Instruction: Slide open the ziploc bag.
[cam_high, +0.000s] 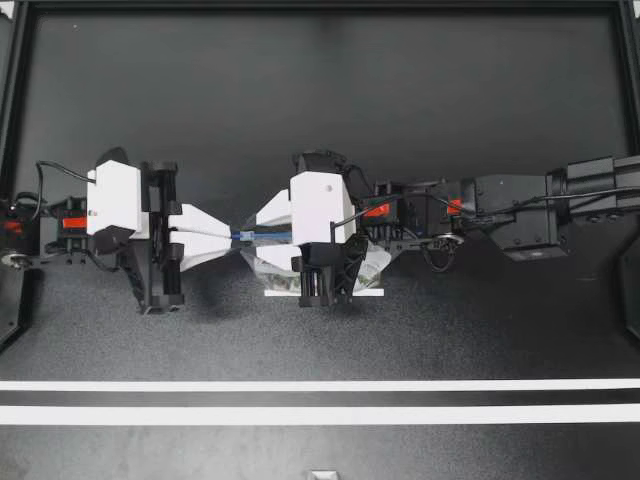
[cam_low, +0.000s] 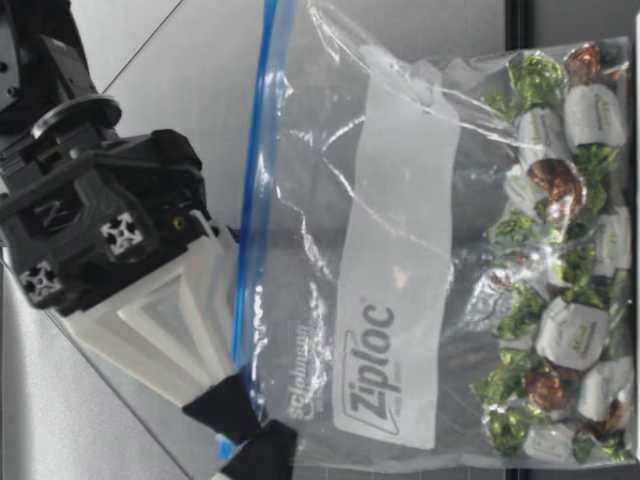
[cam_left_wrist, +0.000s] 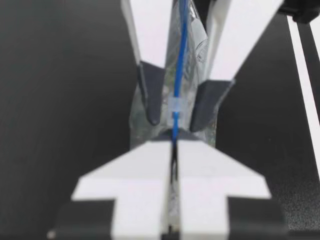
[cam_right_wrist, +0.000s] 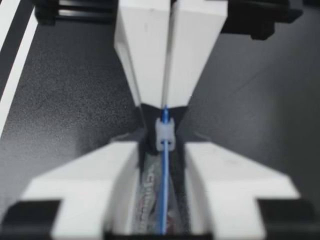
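A clear ziploc bag (cam_low: 400, 250) hangs upright, with wrapped sweets (cam_low: 560, 300) in its lower part. Its blue zip strip (cam_high: 268, 236) runs between my two grippers. My left gripper (cam_high: 236, 238) is shut on the end of the strip (cam_left_wrist: 173, 142). My right gripper (cam_high: 256, 238) faces it, tip to tip, and lies over the bag. Its fingers (cam_left_wrist: 150, 97) straddle the small white slider (cam_left_wrist: 175, 106) with a gap on each side. In the right wrist view the slider (cam_right_wrist: 165, 134) sits between my right gripper's tips, just before the left gripper (cam_right_wrist: 164, 107). In the low view my right gripper (cam_low: 245, 430) lies along the strip.
The black table (cam_high: 320, 120) extends behind and in front of the arms. Two white tape lines (cam_high: 320, 400) cross it near the front edge. A black frame rail (cam_high: 10, 100) borders the left side.
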